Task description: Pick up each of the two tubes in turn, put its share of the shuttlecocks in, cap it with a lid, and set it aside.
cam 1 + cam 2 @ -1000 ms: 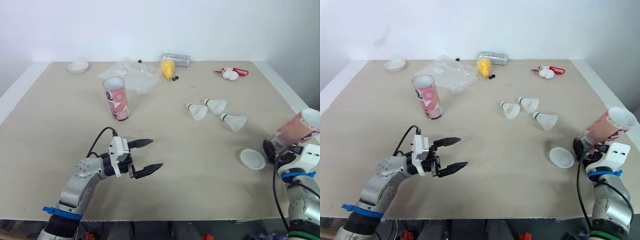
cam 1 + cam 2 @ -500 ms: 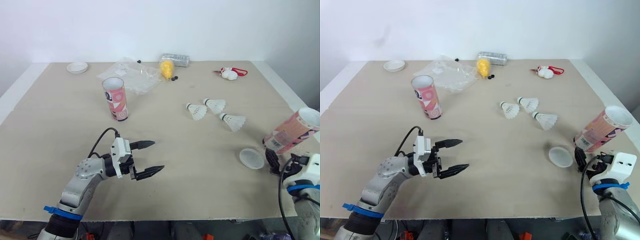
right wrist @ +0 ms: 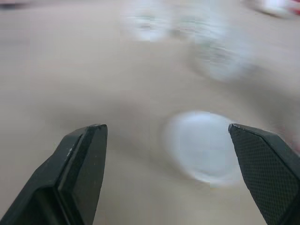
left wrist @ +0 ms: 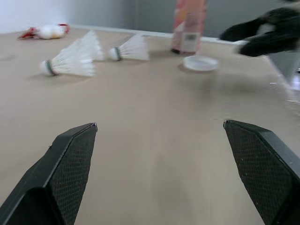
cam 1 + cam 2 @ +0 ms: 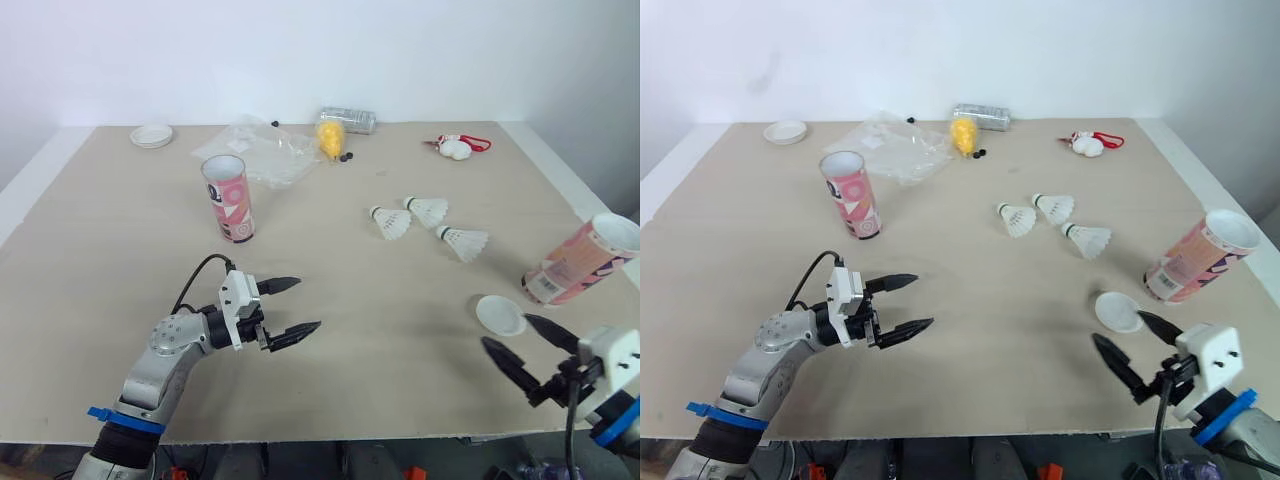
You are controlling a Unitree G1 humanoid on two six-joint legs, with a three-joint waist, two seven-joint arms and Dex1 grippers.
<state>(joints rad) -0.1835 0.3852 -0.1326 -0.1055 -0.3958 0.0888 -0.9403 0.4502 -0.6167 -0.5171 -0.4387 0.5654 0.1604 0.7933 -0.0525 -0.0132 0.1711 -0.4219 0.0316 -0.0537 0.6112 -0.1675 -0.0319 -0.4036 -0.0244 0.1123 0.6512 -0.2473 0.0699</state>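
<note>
Tubes of pink patterned card stand on the table (image 5: 100, 260), one at each side. The right tube (image 5: 585, 262) rests on its base near the table's right edge with its open mouth up, and nothing holds it. The right gripper (image 5: 506, 331) hangs at the front right corner, fingers spread wide and empty. The near lid (image 5: 500, 314), white and round, lies flat on the table just past its fingertips, and the right wrist view places it between the two fingers. The right tube stands beyond that lid, to the gripper's right and clear of it.

The left gripper (image 5: 308, 304) is low over the front left of the table, also spread apart with nothing between its fingers. The left tube (image 5: 229, 197) stands upright, open and uncapped, farther back on the table and well apart from it. The three shuttlecocks (image 5: 392, 222) lie on their sides in a loose cluster behind the near lid, between the two tubes and nearer the right one. The far lid (image 5: 151, 135) sits at the back left corner, near a clear plastic bag (image 5: 262, 152).
</note>
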